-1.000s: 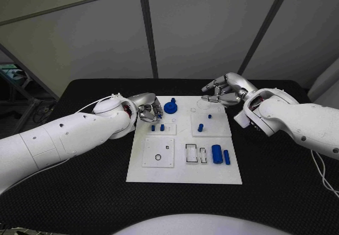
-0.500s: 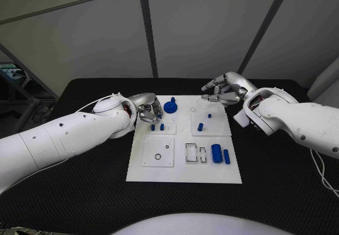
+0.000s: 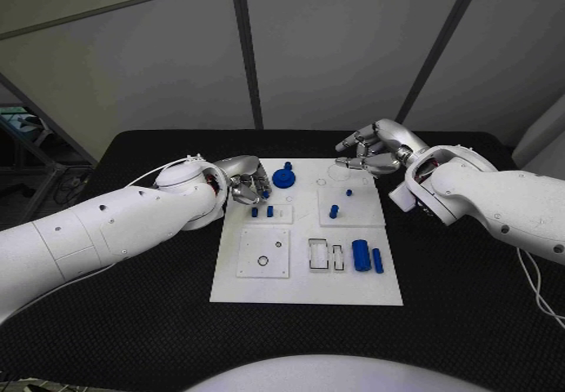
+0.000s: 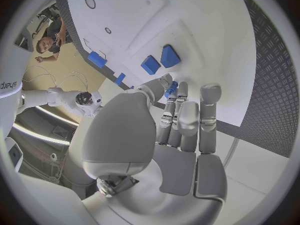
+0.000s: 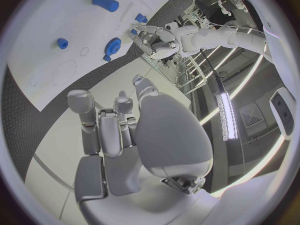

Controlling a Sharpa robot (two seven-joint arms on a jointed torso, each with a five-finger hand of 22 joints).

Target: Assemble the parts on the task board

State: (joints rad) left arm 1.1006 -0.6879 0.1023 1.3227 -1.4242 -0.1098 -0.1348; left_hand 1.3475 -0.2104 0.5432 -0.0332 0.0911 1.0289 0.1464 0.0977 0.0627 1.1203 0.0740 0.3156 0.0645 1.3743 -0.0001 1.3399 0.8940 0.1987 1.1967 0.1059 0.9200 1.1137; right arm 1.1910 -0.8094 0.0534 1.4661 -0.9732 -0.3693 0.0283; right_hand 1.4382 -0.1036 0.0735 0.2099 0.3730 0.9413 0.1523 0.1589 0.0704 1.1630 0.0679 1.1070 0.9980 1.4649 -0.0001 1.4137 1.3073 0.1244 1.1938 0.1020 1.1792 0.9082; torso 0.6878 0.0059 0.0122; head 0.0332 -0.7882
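Note:
The white task board (image 3: 306, 286) lies in the middle of the black table. A blue gear (image 3: 284, 177) stands near its far left corner, with two short blue pegs (image 3: 263, 213) just in front of it. My left hand (image 3: 248, 188) sits beside the gear with its fingers curled in and a small blue peg held at the fingertips. A bit of blue (image 4: 170, 89) shows past its fingertips. My right hand (image 3: 372, 152) hovers over the board's far right corner, fingers apart and empty. Below it stand a blue peg (image 3: 333, 213) and a smaller one (image 3: 349, 194). Two blue cylinders (image 3: 368, 257) lie at the right.
Raised white plates on the board (image 4: 144, 15) carry holes and rectangular slots (image 3: 319, 254). A small dark ring (image 3: 263, 261) lies on the near left plate. Black table (image 3: 130, 327) surrounds the board on all sides. The right wrist view shows the gear (image 5: 113, 44) and my left hand (image 5: 164, 37).

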